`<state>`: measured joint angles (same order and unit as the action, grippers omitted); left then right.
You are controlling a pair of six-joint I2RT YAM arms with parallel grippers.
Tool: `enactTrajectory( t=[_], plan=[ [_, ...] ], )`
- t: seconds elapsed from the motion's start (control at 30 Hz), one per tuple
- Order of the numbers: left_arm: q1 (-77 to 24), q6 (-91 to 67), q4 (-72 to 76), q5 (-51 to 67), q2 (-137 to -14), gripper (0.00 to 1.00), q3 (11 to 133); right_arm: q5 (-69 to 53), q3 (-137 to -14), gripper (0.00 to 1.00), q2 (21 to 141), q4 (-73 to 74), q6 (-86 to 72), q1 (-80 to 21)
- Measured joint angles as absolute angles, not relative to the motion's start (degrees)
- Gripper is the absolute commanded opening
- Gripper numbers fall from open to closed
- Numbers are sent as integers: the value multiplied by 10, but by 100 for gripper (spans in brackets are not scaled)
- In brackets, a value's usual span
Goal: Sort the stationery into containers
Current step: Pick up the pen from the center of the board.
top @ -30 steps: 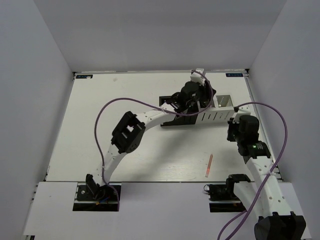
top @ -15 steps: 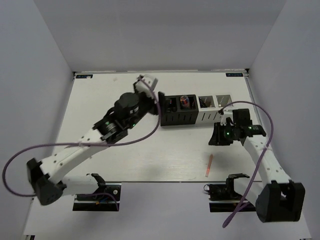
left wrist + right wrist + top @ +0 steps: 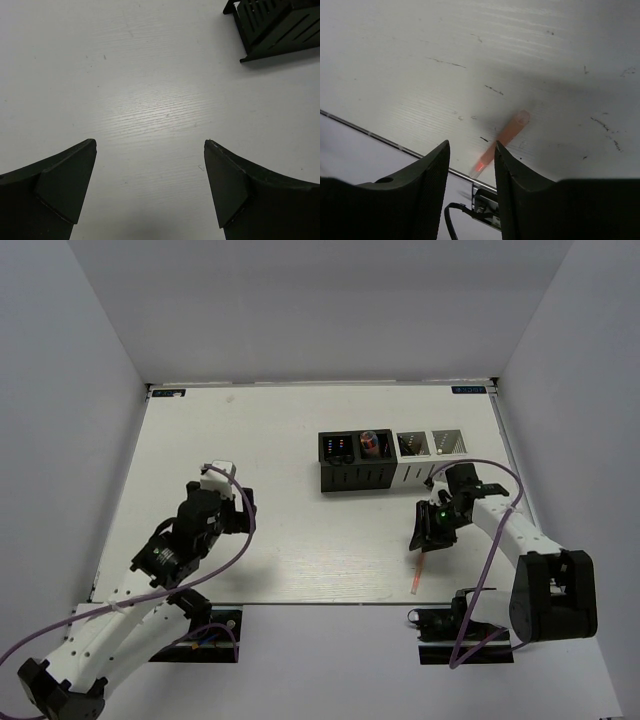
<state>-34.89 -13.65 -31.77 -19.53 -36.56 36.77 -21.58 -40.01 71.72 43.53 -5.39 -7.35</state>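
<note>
Near side of containers (image 3: pixel 372 476): your right gripper (image 3: pixel 471 149) narrow, empty, over thin salmon stick (image 3: pixel 506 134), off-centre; finger could flick it away. Left gripper (image 3: pixel 149 146) wide, empty.

White shells between black joint housings clad the left arm (image 3: pixel 150 585), which trailed a looping purple cable (image 3: pixel 248 520). The right arm (image 3: pixel 500 525) matched, with a green indicator light (image 3: pixel 441 510). Matte black wedges formed the gripper fingers (image 3: pixel 62 187).
</note>
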Motion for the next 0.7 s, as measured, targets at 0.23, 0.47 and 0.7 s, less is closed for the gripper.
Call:
enactTrajectory(
  t=[0.23,0.47,0.7],
  plan=[
    [-334,-147,-330,-168,-369,100,358,-159,-381,45,724,421,-74,-80],
    [-331,-151,-330,-158,-366,100,351,-120,-375,43,755,403,-92,-84],
    [-331,-151,-330,-156,-364,100,350,-99,-371,34,772,390,-116,-95]
  ],
)
